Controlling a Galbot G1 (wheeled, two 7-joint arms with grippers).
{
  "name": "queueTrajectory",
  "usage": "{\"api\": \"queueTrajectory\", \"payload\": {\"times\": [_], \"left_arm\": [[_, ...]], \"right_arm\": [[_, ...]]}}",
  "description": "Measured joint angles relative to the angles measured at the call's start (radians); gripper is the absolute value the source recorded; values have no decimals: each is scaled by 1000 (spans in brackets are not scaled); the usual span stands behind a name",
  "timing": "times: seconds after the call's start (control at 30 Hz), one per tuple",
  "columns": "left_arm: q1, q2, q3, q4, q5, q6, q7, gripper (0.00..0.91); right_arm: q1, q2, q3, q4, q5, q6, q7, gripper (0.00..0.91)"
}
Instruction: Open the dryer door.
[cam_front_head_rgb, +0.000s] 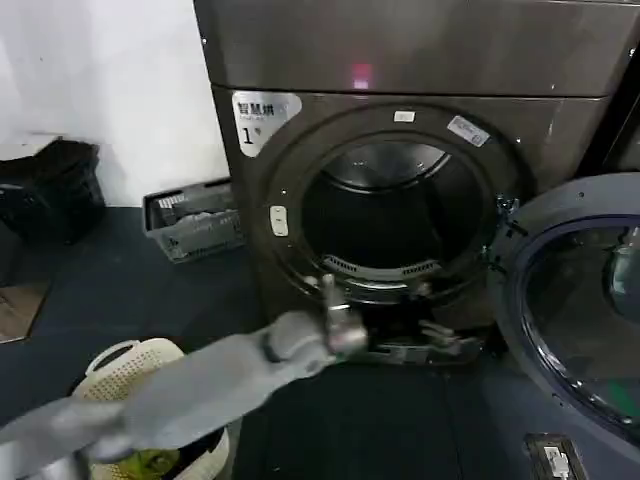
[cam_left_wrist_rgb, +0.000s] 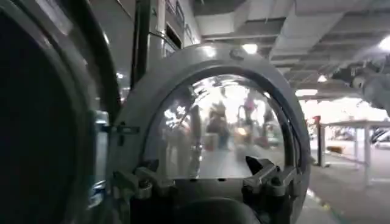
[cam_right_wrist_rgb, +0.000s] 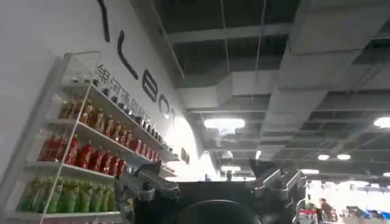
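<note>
Large round chrome-ringed dark-glass dryer door (cam_front_head_rgb: 580, 310) swung wide at right of bronze-grey dryer (cam_front_head_rgb: 420, 60). Left claw (cam_front_head_rgb: 440, 345) released, empty, below steel drum. Rigid, heavy, hinged; slippery chrome; grip rim edge.

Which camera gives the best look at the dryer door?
The left wrist view: the dryer door sits centred, rim and glass in full, swung open beyond the left end effector. The head view cuts it off at the right edge. The right wrist view faces shelves and ceiling instead.
</note>
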Motion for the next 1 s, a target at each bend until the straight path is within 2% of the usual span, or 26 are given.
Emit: {"api": "queueTrajectory", "payload": {"times": [0.23,0.37,0.47,0.73,1.0], "left_arm": [[48,228,-72,-128,34,-10,-15,907],[94,353,-103,-189,108,-70,-11,907],[138,447,-120,-214,132,-49,-3,907],[231,677,-148,-175,300,-55,31,907],[396,837,-247,-120,438,-37,76,907]], "right_arm": [[-1,-13,2,7,-4,0,-3,907],[2,-19,1,16,-7,-2,-4,907],[9,-21,-5,21,-37,-1,-6,907],[19,-21,-26,64,-48,-3,-9,907],[28,-29,-20,74,-63,2,-8,907]]}}
